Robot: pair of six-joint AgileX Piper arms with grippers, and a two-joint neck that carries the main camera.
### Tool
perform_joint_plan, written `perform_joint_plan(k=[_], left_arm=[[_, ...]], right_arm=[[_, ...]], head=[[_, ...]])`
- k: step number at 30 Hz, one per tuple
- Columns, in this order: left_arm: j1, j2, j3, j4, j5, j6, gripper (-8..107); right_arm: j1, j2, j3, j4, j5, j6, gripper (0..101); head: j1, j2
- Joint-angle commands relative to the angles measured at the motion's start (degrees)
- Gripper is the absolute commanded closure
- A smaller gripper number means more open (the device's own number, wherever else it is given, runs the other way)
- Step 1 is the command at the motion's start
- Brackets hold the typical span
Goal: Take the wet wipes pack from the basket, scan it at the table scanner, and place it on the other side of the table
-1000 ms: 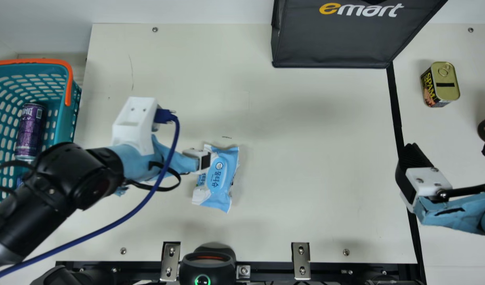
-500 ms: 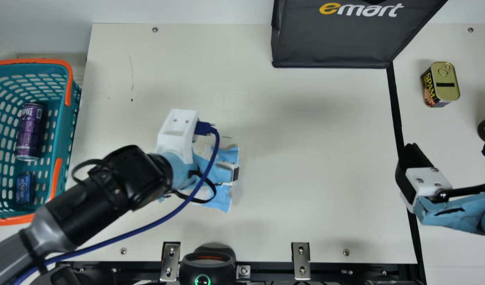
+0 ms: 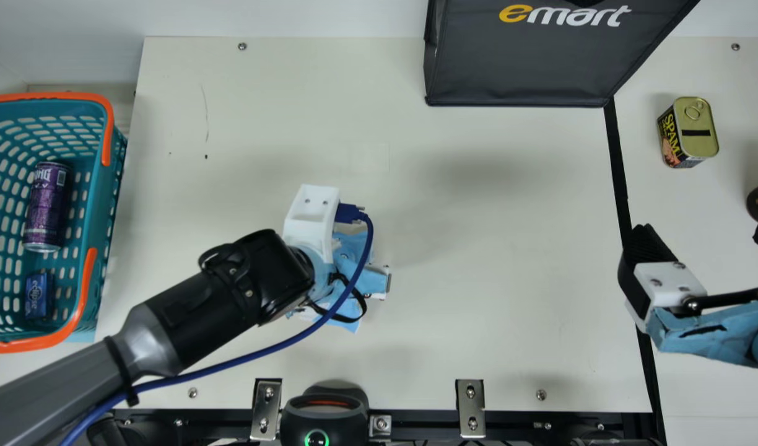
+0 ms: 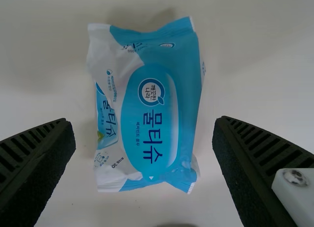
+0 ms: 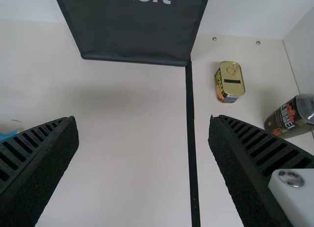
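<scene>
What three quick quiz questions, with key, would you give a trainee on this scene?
1. True or false: the left gripper is open over the wipes.

2. Which thing shares the basket with the purple can?
A) bag
B) blue box
C) scanner

3. Fill in "same" or "opposite": the tin and the wipes are on ____ sides of the black strip.

Key: 1 true; 2 B; 3 opposite.
</scene>
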Motion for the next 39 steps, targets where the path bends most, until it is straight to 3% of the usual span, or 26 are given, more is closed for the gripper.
perform_joint_plan(k=[1, 25, 39], left_arm=[[-0.08, 0.76, -0.07, 0.00, -0.06, -0.20, 9], [-1.00, 6.66, 0.22, 1.45, -2.92, -1.75, 9], [-0.99, 7.39, 0.57, 2.23, -3.56, -2.03, 102]], right_arm=[[0.00, 0.00, 0.00, 0.00, 0.00, 0.00, 6], [0.00, 0.00, 0.00, 0.00, 0.00, 0.00, 6], [0.00, 0.00, 0.00, 0.00, -0.06, 0.00, 6]], head=[[-1.66, 0.09], [-1.66, 0.09], [-1.66, 0.09]])
